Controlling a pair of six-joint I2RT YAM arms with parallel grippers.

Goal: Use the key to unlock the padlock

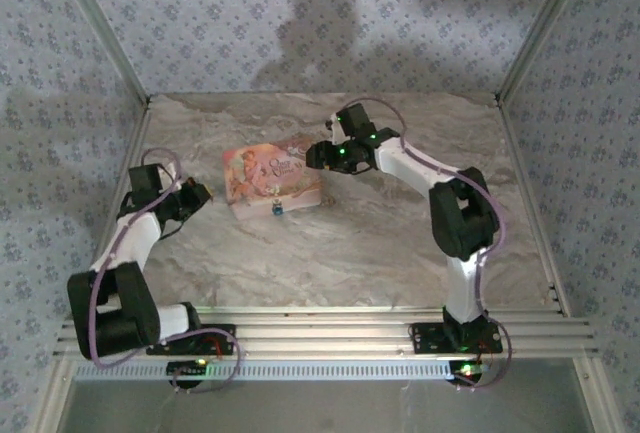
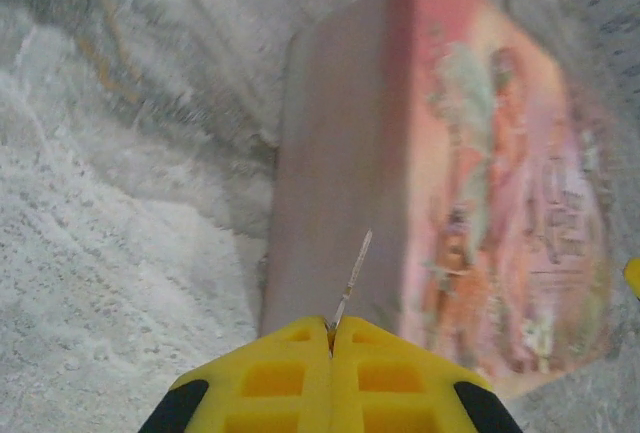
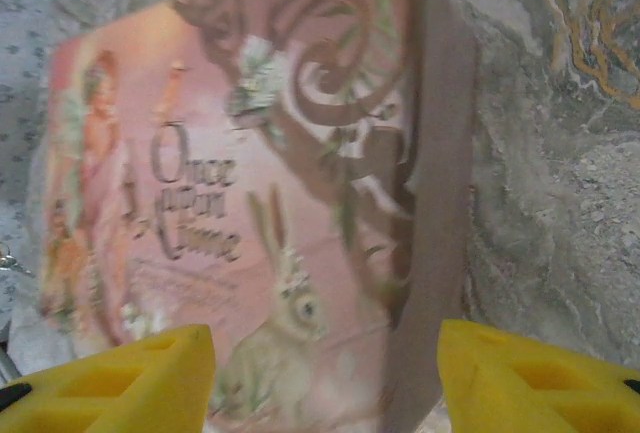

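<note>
Showing teal-blue, the tiny padlock fronts the pink box.

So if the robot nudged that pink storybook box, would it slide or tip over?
Probably slide: the pink box lies flat and wide on the smooth table, so tipping seems unlikely. Its straight sides suggest it is stiff. The small padlock at its near side may swing.

The box is pink and illustrated — the padlock seemingly teal.
</note>
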